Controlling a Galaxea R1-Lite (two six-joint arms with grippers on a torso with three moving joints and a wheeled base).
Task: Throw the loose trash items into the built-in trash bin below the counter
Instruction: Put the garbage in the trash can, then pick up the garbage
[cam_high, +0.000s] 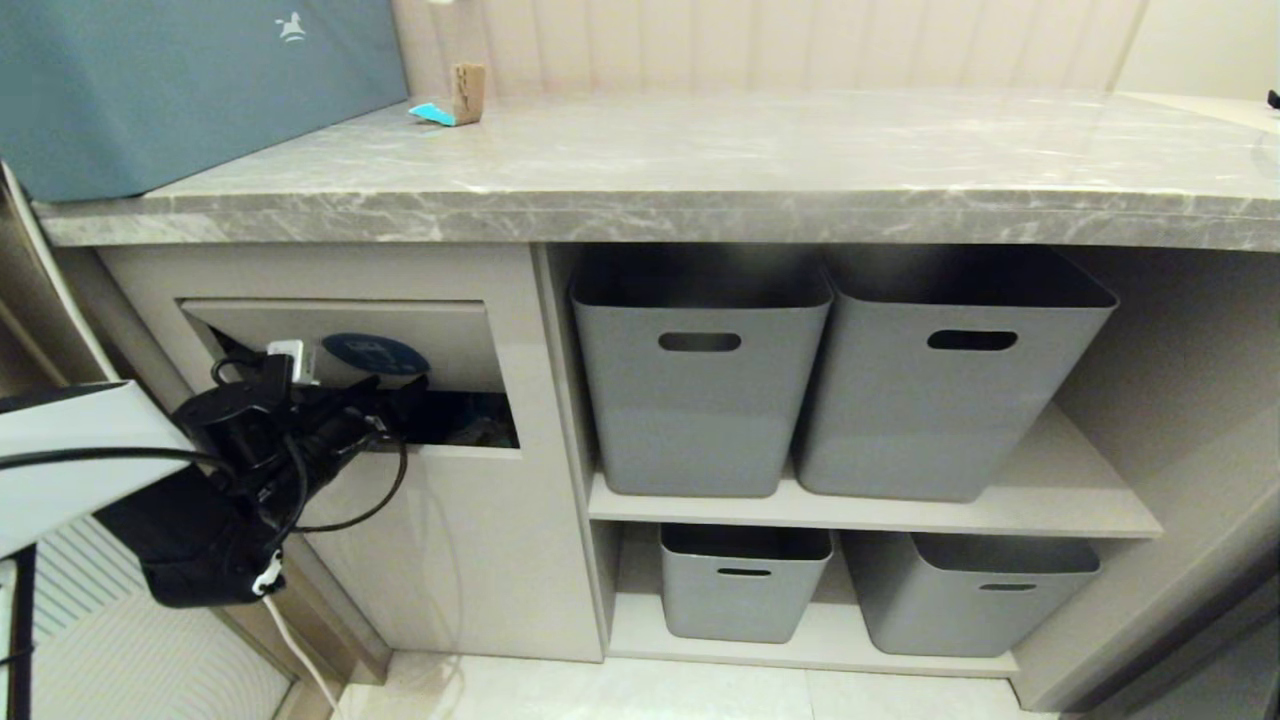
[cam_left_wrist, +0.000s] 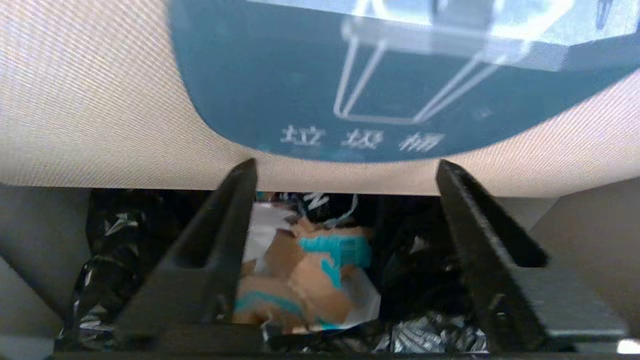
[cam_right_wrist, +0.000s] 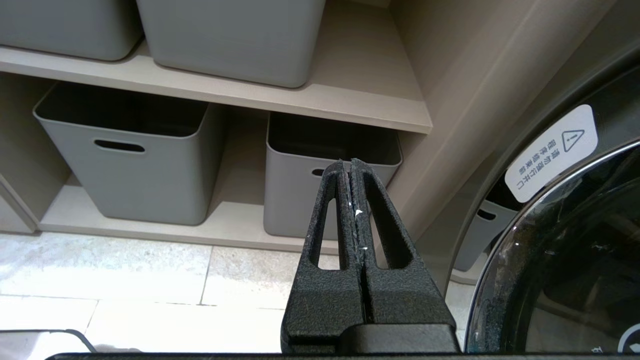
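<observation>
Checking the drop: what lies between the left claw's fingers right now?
In the left wrist view, the open left claw holds nothing; between its fingers show brown and turquoise scraps down in the bin, below the flap.

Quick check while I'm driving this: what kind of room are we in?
Probably a home laundry or utility room: a marble-look counter over beige cabinetry with a built-in trash bin, grey storage baskets on open shelves, and what looks like a front-loading washer door to the right.

light: soft, even | blur: left wrist view, perhaps motion | edges: bowed
</observation>
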